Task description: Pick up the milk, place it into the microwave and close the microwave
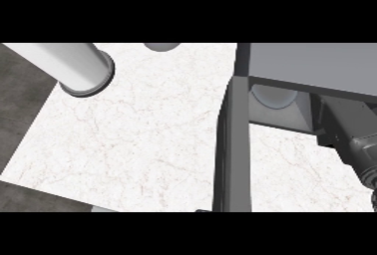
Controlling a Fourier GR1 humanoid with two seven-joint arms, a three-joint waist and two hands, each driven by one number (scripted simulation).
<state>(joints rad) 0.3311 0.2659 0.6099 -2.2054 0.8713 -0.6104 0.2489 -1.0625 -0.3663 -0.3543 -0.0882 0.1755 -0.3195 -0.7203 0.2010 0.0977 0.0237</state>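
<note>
Marble desk [132,144] is spreading pale at left while the microwave [316,64] is standing at right, its door [232,149] hanging open. A pale rounded shape [271,95] inside is probably the turntable plate. My right hand [337,130] is reaching into that opening, and whether its fingers are open or closed I cannot tell. I judge it best to pull clear of the opening before swinging the door.

white marble table [125,144]; a grey microwave [316,64] stands at its far right, door [234,149] open toward the table's near edge.
</note>
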